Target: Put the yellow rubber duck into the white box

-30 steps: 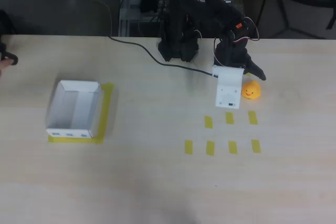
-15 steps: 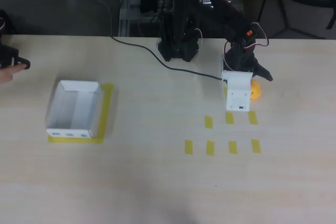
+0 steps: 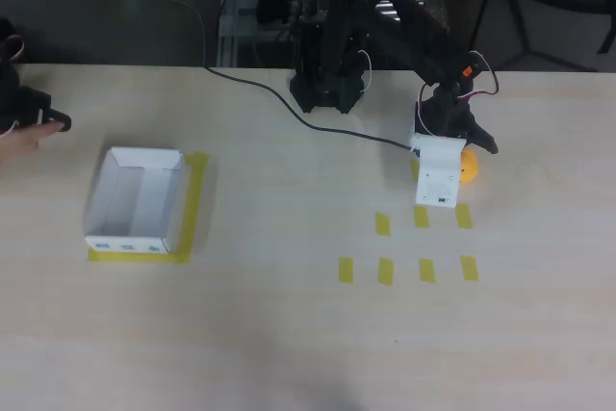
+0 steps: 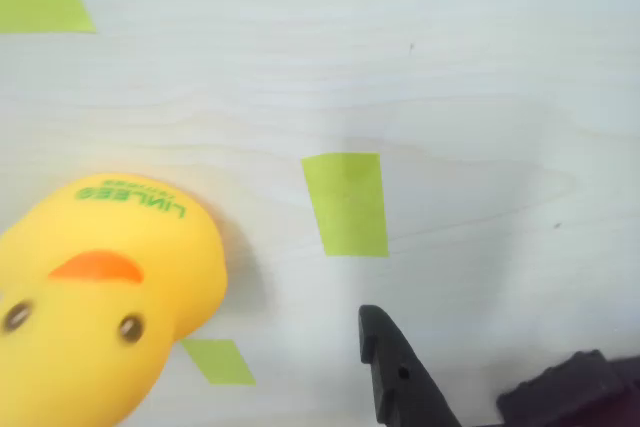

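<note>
On the pale wooden table (image 3: 289,334) I have the black two-finger gripper (image 3: 460,153) spread open toward the far right edge, beside the small yellow rubber duck (image 3: 468,166); the shallow white cardboard box (image 3: 135,201) waits near the left edge.
</note>
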`<action>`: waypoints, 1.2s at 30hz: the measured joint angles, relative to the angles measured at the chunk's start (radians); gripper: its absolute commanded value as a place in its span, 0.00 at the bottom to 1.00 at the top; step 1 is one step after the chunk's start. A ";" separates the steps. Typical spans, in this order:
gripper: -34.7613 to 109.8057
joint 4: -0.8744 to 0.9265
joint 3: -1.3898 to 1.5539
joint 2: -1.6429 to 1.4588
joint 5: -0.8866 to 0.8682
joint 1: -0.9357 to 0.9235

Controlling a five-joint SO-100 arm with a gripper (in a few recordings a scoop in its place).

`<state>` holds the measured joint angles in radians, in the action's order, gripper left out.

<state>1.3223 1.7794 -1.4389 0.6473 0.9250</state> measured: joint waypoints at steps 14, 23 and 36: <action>0.69 -0.055 -0.023 0.072 -0.077 0.021; 0.69 -0.055 -0.109 0.160 -0.101 0.021; 0.52 -0.057 -0.198 0.247 -0.135 0.055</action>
<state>1.2655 1.5815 -1.1919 0.5123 0.9802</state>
